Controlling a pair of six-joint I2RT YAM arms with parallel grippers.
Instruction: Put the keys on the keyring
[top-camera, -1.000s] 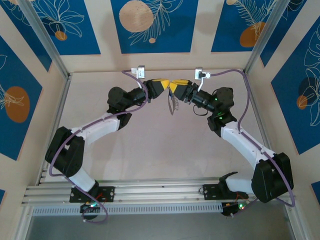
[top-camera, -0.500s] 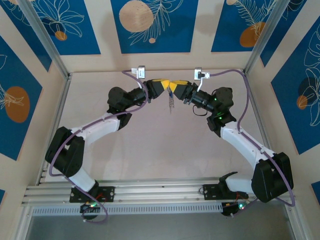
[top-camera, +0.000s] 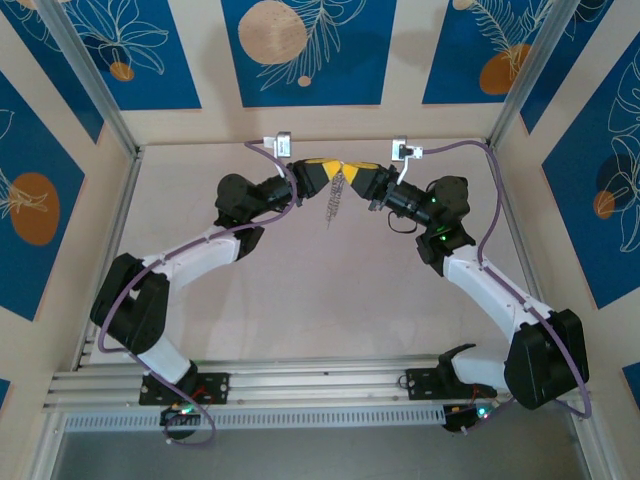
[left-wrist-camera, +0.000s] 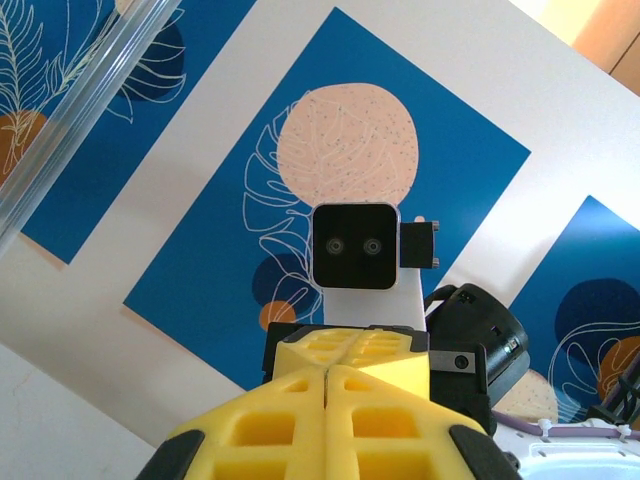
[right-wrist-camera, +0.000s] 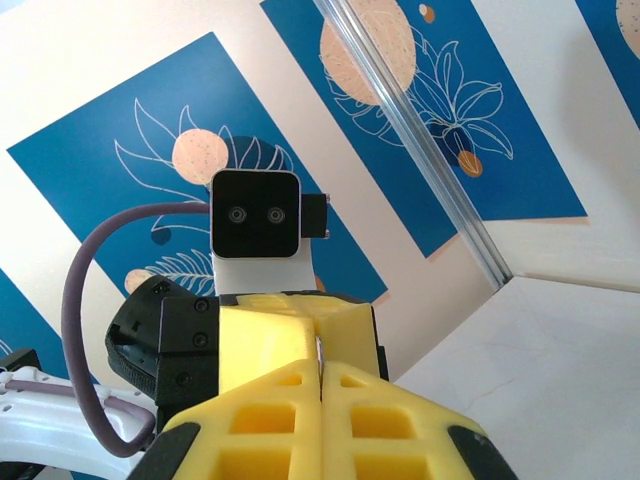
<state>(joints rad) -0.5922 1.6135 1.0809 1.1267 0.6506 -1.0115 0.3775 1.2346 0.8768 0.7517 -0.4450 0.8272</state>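
High over the back of the table my two grippers meet tip to tip, the left gripper (top-camera: 332, 173) and the right gripper (top-camera: 351, 176). Both are shut. From where they meet, the keyring (top-camera: 331, 205) hangs down as a pale, chain-like strip slanting to the lower left. In the right wrist view my right gripper (right-wrist-camera: 320, 366) pinches a thin silver edge of metal (right-wrist-camera: 318, 351), with the left gripper (right-wrist-camera: 313, 318) pressed up opposite. In the left wrist view my left gripper (left-wrist-camera: 328, 373) shows a dark sliver in its seam and faces the right gripper (left-wrist-camera: 354, 340). The keys are hidden.
Blue leaf-pattern panels (top-camera: 307, 50) form the back and side walls. Two small wrist cameras (top-camera: 281, 143) sit on white mounts on the arms just behind the grippers. An aluminium rail (top-camera: 300, 385) runs along the near edge by the arm bases.
The right gripper has closed and stayed in place at the left gripper's tips. The hanging keyring has swung left and now slants to the lower left. The left arm has stayed in place.
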